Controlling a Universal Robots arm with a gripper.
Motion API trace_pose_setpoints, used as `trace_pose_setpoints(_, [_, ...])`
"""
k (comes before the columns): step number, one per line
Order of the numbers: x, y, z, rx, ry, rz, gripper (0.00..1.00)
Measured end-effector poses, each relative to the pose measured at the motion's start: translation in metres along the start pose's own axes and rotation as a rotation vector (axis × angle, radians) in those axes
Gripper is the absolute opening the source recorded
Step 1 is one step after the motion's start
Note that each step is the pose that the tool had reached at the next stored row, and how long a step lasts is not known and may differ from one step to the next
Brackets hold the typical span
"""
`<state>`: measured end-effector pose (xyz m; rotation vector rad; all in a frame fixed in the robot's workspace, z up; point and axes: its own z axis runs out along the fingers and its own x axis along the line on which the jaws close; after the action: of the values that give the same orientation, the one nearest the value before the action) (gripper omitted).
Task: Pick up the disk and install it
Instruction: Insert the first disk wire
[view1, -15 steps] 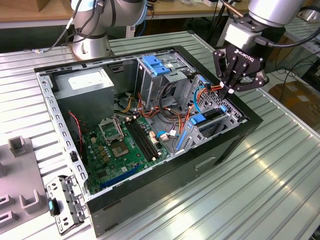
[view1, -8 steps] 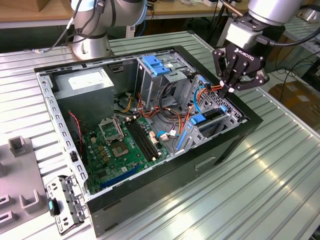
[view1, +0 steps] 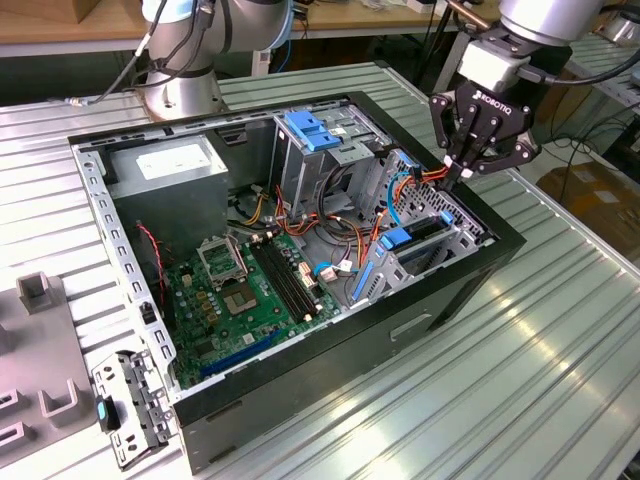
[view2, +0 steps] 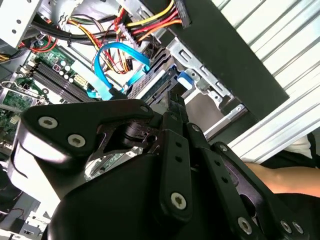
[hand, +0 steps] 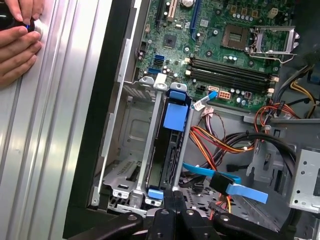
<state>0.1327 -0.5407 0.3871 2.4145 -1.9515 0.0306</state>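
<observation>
- Black metal fingers (view2: 175, 125) of the gripper (view1: 462, 172) are pressed together. We see no gap between them, and they clasp nothing.
- In the first wrist view the gripper (hand: 172, 199) has its tips at the near end of the disk (hand: 170, 155), just beside a small blue clip (hand: 156, 193). We cannot tell whether the tips touch the disk or stop just short of it.
- We find the disk standing on edge in a slot of the grey metal drive bay (hand: 127, 150), between two thin upright rails. Its black body shows edge-on, and its blue carrier shows as a broad tab (hand: 177, 117) at the far end.
- The bay sits in a corner of the open black computer case (view1: 330, 345), towards the exterior view's right. The case lies on its side on a ribbed metal table (view1: 520, 380).
- Also inside the case we see a green motherboard (view1: 250, 285), a grey power-supply box (view1: 165, 165) with a white sticker, and a tall grey cage with a blue latch (view1: 312, 130).
- A flat blue cable (hand: 235, 187) and a bundle of red, yellow and orange wires (hand: 220, 142) run beside the bay.
- The arm's wrist (view1: 545, 20) enters from the top edge at the exterior view's right, and the gripper points steeply down over the case's rim above the bay.
- A person's hands (hand: 17, 42) lie on the table outside the case wall in the first wrist view.
</observation>
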Motion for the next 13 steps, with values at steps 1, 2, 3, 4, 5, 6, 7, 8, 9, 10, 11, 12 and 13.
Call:
trace_pose_setpoints(1, [-0.0004,-0.0020,-0.0001,0.0000,0.0001,-0.002,0.11])
trace_pose_setpoints(2, [-0.0013,-0.0055,-0.0002,0.0001,0.0002,-0.005,0.11])
trace_pose_setpoints(3, [-0.0024,-0.0096,-0.0002,0.0003,0.0001,-0.008,0.11])
trace_pose_setpoints(4, [-0.0034,-0.0128,-0.0004,0.0004,0.0003,-0.011,0.11])
trace_pose_setpoints(5, [-0.0042,-0.0148,-0.0004,0.0004,0.0003,-0.012,0.11])
trace_pose_setpoints(6, [-0.0051,-0.0167,-0.0005,0.0005,0.0003,-0.014,0.11])
trace_pose_setpoints(7, [-0.0066,-0.0188,-0.0005,0.0005,0.0003,-0.016,0.11])
trace_pose_setpoints(8, [-0.0075,-0.0200,-0.0005,0.0003,0.0003,-0.017,0.11])
trace_pose_setpoints(9, [-0.0090,-0.0218,-0.0006,-0.0001,0.0001,-0.020,0.11])
trace_pose_setpoints(10, [-0.0105,-0.0234,-0.0005,-0.0003,0.0001,-0.026,0.11])
trace_pose_setpoints(11, [-0.0116,-0.0246,-0.0005,-0.0005,0.0002,-0.032,0.11])
trace_pose_setpoints(12, [-0.0125,-0.0255,-0.0005,-0.0006,0.0001,-0.035,0.11])
trace_pose_setpoints(13, [-0.0146,-0.0278,-0.0005,-0.0006,0.0003,-0.042,0.11])
